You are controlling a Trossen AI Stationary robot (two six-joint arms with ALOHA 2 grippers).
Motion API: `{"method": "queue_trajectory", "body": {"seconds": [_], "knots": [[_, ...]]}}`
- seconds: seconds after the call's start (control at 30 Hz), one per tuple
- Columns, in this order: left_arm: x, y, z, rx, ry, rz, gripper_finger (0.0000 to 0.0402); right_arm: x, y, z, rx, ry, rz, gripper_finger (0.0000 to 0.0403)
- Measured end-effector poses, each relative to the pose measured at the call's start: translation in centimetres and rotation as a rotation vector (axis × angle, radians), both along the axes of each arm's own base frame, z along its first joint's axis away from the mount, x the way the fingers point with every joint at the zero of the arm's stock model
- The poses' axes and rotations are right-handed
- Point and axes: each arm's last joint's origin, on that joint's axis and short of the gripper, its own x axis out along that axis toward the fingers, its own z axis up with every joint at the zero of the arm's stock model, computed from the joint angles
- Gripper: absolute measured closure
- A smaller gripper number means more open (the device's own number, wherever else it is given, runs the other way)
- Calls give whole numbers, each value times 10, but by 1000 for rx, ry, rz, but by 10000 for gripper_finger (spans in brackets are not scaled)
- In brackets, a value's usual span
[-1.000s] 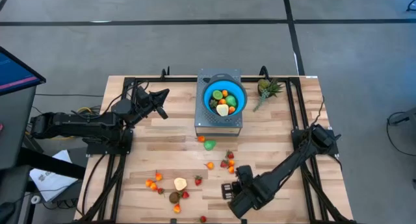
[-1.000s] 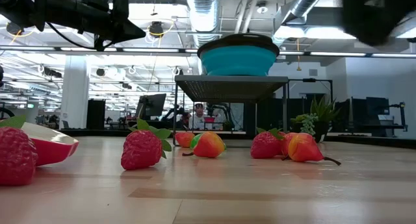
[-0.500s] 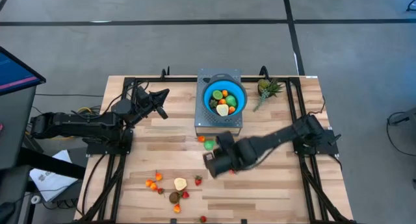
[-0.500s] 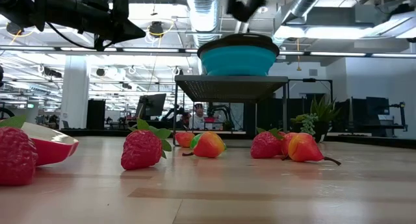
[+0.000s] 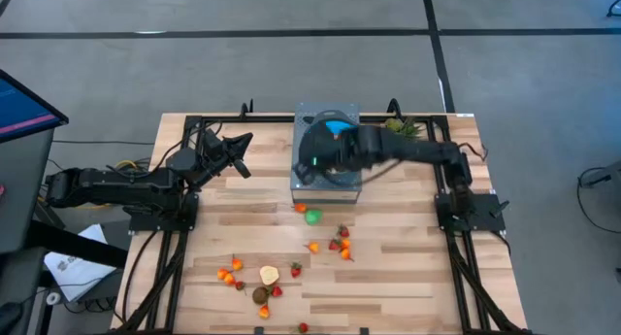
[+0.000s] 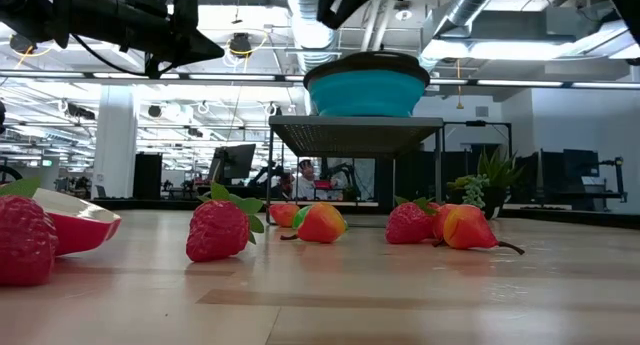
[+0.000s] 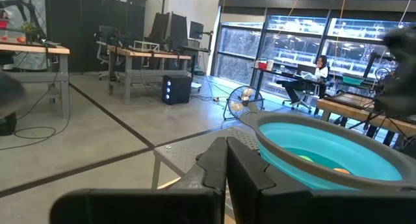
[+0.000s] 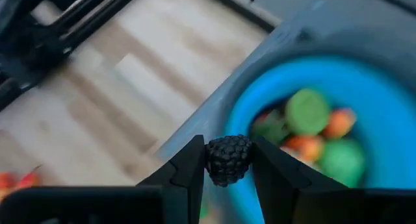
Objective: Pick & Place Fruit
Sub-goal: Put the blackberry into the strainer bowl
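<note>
Blue plastic marks the bowl (image 5: 337, 131), which sits on a grey perforated stand (image 5: 327, 184) at the far middle of the wooden surface (image 5: 408, 267). From above, the right gripper (image 5: 315, 163) hangs over the bowl's left rim and hides most of it, so what it carries cannot be made out there. Its own wrist camera settles that: the two dark fingers (image 8: 188, 169) are clamped on a small black bumpy berry (image 8: 229, 159), held above the bowl's edge, with green and orange fruit (image 8: 307, 111) lying inside the bowl below.

The left gripper (image 5: 236, 152) waits over the far left of the surface, well apart from the stand, its fingers pressed together on nothing (its wrist view shows them meeting with the bowl beyond).

The high view shows the loose fruit still out on the surface: a green piece (image 5: 312, 217) just in front of the stand, a red and orange cluster (image 5: 342, 244) near the middle, and another group (image 5: 254, 280) toward the near left. The low view shows these only from the side, as strawberries (image 6: 220, 231) and peach-coloured pieces (image 6: 320, 223) in a row, with the bowl raised on its stand behind them.
</note>
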Motion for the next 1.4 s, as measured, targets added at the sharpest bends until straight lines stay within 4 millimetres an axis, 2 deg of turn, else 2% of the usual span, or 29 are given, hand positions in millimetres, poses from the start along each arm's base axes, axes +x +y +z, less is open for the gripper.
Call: {"method": "queue_trajectory", "body": {"seconds": [0.23,0.47,0.8,1.07,1.3,1.4], "knots": [[0,0,0,0,0,0,400,-8,-59,2,3,72,23,305],[0,0,0,2,2,1,400,-21,-92,-4,91,158,16,305],[-2,5,0,2,2,32,400,-29,-107,-6,55,245,83,305],[-2,6,0,2,2,36,400,-28,-112,-7,118,242,328,305],[-2,6,0,2,1,36,400,-18,-114,-46,174,318,496,305],[-2,6,0,2,1,36,400,-16,-116,-58,191,341,494,305]]}}
